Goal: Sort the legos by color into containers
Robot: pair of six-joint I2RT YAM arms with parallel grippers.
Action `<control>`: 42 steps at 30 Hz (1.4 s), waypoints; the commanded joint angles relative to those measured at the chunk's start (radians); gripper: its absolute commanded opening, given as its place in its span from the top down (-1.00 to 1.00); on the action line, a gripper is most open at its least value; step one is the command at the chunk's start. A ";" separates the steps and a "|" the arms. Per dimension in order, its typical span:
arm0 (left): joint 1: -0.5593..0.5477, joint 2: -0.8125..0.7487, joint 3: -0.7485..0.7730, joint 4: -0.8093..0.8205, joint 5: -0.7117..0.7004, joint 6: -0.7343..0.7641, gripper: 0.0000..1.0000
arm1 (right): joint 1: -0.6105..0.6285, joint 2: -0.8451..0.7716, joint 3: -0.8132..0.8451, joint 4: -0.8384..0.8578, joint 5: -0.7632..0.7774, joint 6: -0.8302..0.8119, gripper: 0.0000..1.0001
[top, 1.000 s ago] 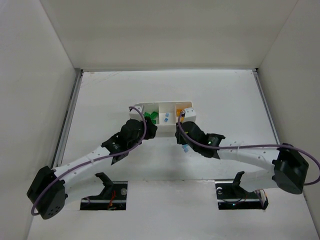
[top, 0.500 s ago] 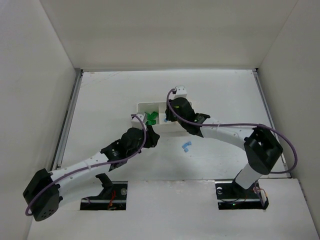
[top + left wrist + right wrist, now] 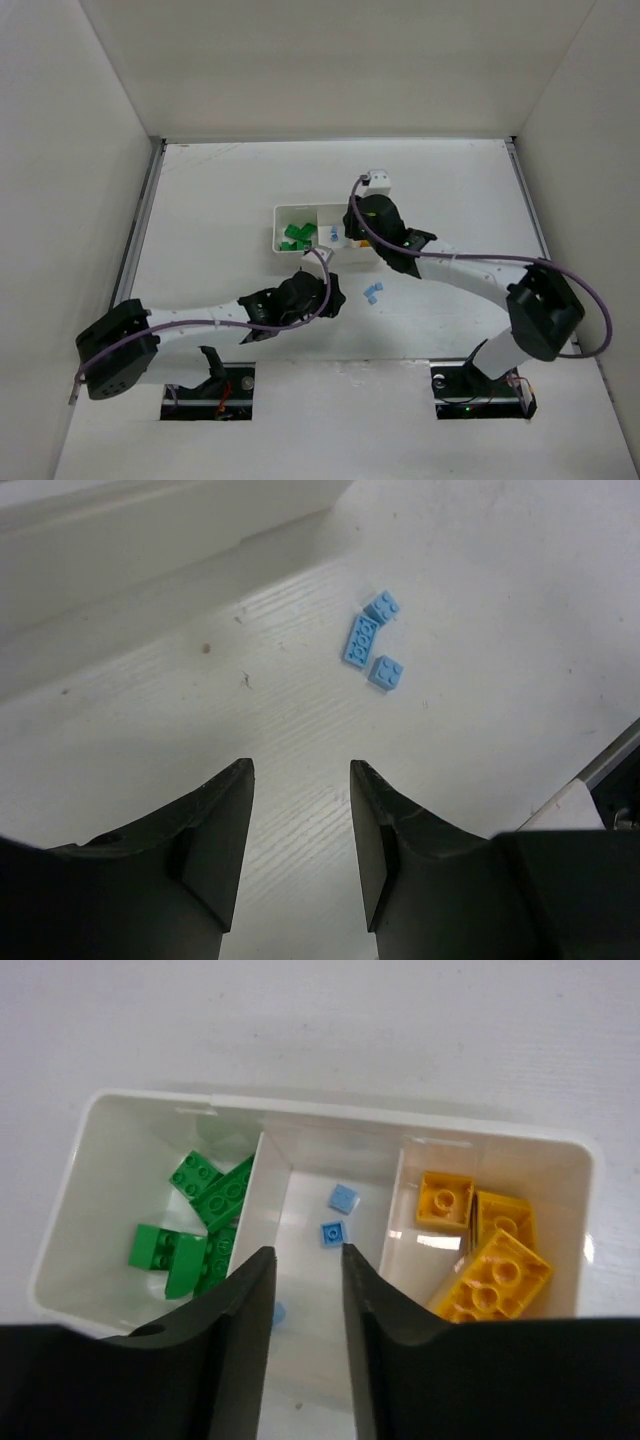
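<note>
The white three-compartment tray holds green legos on the left, tiny light blue ones in the middle and yellow legos on the right. My right gripper hangs open and empty above the middle compartment. In the top view that gripper covers the right part of the tray. Three light blue legos lie close together on the table, seen also from above. My left gripper is open and empty, low over the table, short of them.
White walls close in the table on three sides. The tray's long wall runs along the upper left of the left wrist view. The right arm's forearm stretches over the table to the right of the loose blue legos.
The right gripper has gone from beside the loose blue legos up to the tray. The left gripper has left the tray's green end and swung right and nearer, toward the blue legos.
</note>
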 commanded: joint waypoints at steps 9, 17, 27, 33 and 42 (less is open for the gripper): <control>-0.084 0.277 0.192 0.133 0.004 0.074 0.29 | -0.077 -0.406 -0.391 0.098 0.067 0.117 0.31; -0.103 0.413 0.289 0.110 0.010 0.099 0.30 | -0.130 -0.434 -0.491 0.193 0.021 0.120 0.18; -0.106 0.498 0.344 0.118 0.001 0.129 0.32 | -0.153 -0.397 -0.537 0.253 -0.011 0.160 0.19; -0.121 0.544 0.367 0.117 -0.014 0.152 0.38 | -0.161 -0.412 -0.546 0.253 -0.013 0.161 0.19; -0.160 0.576 0.381 0.118 -0.077 0.198 0.40 | -0.163 -0.420 -0.549 0.255 -0.016 0.161 0.18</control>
